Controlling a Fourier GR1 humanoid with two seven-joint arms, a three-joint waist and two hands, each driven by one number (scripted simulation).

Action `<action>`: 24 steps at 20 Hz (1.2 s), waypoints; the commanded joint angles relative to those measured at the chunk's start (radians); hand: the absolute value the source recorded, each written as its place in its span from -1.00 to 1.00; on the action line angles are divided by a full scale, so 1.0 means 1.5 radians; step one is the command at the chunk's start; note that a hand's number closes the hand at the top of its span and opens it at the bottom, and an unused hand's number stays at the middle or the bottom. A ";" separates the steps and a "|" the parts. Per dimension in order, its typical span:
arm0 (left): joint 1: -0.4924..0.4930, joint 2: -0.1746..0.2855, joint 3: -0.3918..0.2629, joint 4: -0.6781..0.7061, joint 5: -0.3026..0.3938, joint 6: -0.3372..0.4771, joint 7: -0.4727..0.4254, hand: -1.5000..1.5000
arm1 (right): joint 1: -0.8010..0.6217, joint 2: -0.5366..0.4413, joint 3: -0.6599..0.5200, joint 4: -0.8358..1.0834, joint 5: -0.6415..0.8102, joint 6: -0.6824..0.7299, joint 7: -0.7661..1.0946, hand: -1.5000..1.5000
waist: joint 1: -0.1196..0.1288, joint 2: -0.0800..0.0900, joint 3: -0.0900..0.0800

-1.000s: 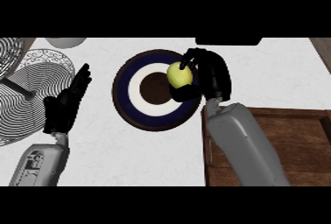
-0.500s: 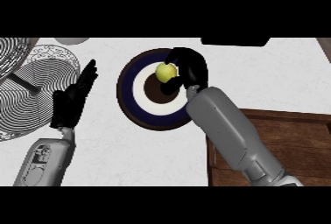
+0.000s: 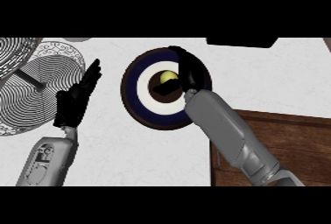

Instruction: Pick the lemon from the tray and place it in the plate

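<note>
The yellow lemon (image 3: 169, 76) lies at the dark centre of the round plate (image 3: 139, 107), which has a navy rim and a white ring. My right hand (image 3: 186, 72) hovers over the plate's right half, open, with straight fingers stretched past the lemon toward the far rim and the thumb (image 3: 165, 87) just below the lemon. The hand hides the lemon's lower part. The brown wooden tray (image 3: 284, 131) sits at the lower right, partly under my right forearm. My left hand (image 3: 76, 98) rests open left of the plate, fingers pointing up.
A striped wire rack (image 3: 32, 83) fills the left edge, close to my left hand. A dark object (image 3: 242, 41) and a grey item (image 3: 77, 39) sit at the counter's far edge. White counter (image 3: 271, 78) shows right of the plate.
My right hand carried the lemon from the plate's right rim to its centre, and its fingers have straightened away from the lemon. The left hand has barely shifted.
</note>
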 commanded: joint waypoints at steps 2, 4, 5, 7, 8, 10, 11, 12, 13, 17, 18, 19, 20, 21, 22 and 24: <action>0.020 0.000 0.004 0.026 0.007 -0.014 -0.040 0.00 | 0.022 0.000 -0.030 -0.040 -0.121 -0.081 -0.111 -1.00 | -0.005 0.001 0.000; 0.029 0.010 0.012 -0.001 0.007 -0.009 -0.010 0.00 | 0.045 0.000 -0.057 -0.050 -0.143 -0.121 -0.145 -1.00 | -0.019 -0.005 0.001; 0.047 -0.006 0.001 -0.001 -0.007 0.009 -0.025 0.00 | 0.038 0.000 -0.059 -0.070 -0.156 -0.152 -0.132 -1.00 | -0.021 -0.007 0.000; 0.031 0.015 0.022 -0.020 0.004 0.003 0.006 0.00 | 0.063 0.000 -0.099 -0.069 -0.177 -0.149 -0.167 -1.00 | -0.036 -0.010 0.000; 0.019 0.005 0.026 0.021 0.005 0.004 -0.018 0.00 | 0.088 0.000 -0.058 -0.101 -0.199 -0.182 -0.164 -1.00 | -0.040 -0.010 0.000; 0.025 0.010 0.034 0.018 0.001 0.012 -0.011 0.00 | 0.105 -0.018 -0.117 -0.127 -0.183 -0.157 -0.163 -1.00 | -0.058 -0.013 0.000; 0.063 0.009 0.040 0.026 0.012 0.003 -0.059 0.00 | 0.104 -0.002 -0.126 -0.111 -0.177 -0.187 -0.168 -1.00 | -0.052 -0.012 -0.001; 0.054 0.010 0.028 -0.030 0.006 0.006 0.001 0.00 | 0.143 -0.009 -0.125 -0.151 -0.180 -0.184 -0.170 -1.00 | -0.055 -0.015 0.000; 0.021 0.014 0.046 0.015 0.001 0.022 0.007 0.00 | 0.199 -0.034 -0.127 -0.193 -0.191 -0.162 -0.205 -1.00 | -0.065 -0.015 0.000; 0.022 -0.006 0.033 -0.009 -0.006 0.030 0.013 0.00 | 0.304 -0.085 -0.135 -0.296 -0.207 -0.107 -0.205 -1.00 | -0.064 -0.016 0.000; 0.040 0.026 0.049 -0.014 0.014 -0.011 -0.002 0.00 | 0.307 -0.093 -0.140 -0.316 -0.202 -0.110 -0.173 -1.00 | -0.060 -0.015 -0.001; 0.036 0.005 0.035 0.001 -0.013 0.024 -0.007 0.00 | 0.337 -0.141 -0.169 -0.316 -0.238 -0.043 -0.218 -1.00 | -0.064 -0.015 0.000; 0.016 0.025 0.055 0.015 0.005 0.001 0.001 0.00 | 0.336 -0.148 -0.164 -0.358 -0.231 -0.040 -0.176 -1.00 | -0.062 -0.015 -0.001; 0.025 0.002 0.027 -0.033 -0.017 0.025 0.037 0.00 | 0.383 -0.127 -0.162 -0.352 -0.227 -0.043 -0.231 -1.00 | -0.058 -0.015 0.000; 0.064 0.002 0.029 -0.024 -0.013 0.017 -0.017 0.00 | 0.392 -0.162 -0.184 -0.355 -0.255 0.007 -0.227 -1.00 | -0.058 -0.014 0.000; 0.087 -0.008 0.021 -0.056 -0.004 0.008 0.008 0.00 | 0.458 -0.153 -0.168 -0.411 -0.242 -0.001 -0.229 -1.00 | -0.059 -0.016 -0.001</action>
